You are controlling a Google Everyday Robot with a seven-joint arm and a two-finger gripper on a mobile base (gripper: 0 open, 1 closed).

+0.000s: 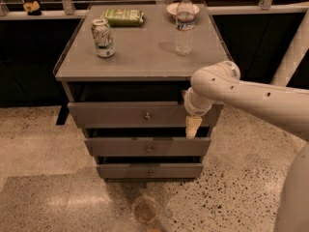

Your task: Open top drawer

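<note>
Gripper [193,126] hangs before the right end of the top drawer [111,115]; I cannot tell its grip.

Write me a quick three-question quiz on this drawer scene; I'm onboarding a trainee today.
1. True or false: the pincer is at the right end of the top drawer.
2. How many drawers does the cabinet have?
3. Which stands nearest the cabinet's right edge? A) soda can B) water bottle C) green packet
Key: 1 true; 2 three; 3 B.
</note>
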